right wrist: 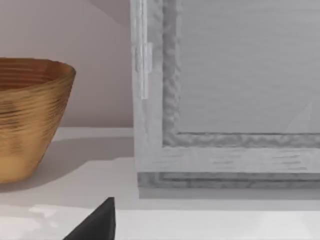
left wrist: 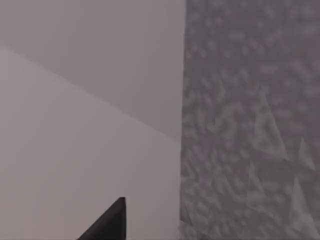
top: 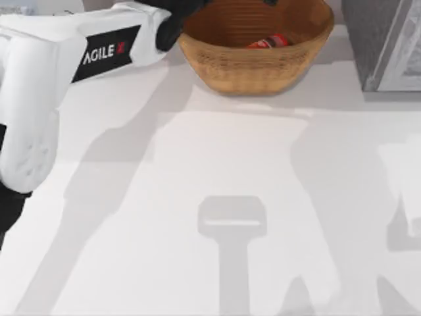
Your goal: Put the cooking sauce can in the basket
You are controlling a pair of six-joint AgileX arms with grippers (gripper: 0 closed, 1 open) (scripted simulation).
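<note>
White tabletop [top: 197, 197] all across the near ground, crossed by grey arm shadows. At the top view's left, the left arm [top: 72, 59], white with a black AgileX band, reaches up and across toward the far edge, its dark wrist ending right beside the basket [top: 256, 49]. The left gripper itself is cut off past the top of that view; in the left wrist view a single dark fingertip [left wrist: 112, 222] pokes in, so whether that claw is spread or closed, I cannot tell. It faces a plain wall and a mottled grey panel [left wrist: 250, 125].

Over on the right, the right wrist view gives us one dark fingertip [right wrist: 97, 222] low over the table, and again the claw's state cannot be told. Ahead of it, the basket's tan woven wall, and beside it a grey framed box [right wrist: 225, 100] standing on the table.

Far end now: the basket sits upright near the back edge, and the cooking sauce can [top: 268, 43] lies on its side inside, red showing over the rim. The grey box occupies the far right corner.
</note>
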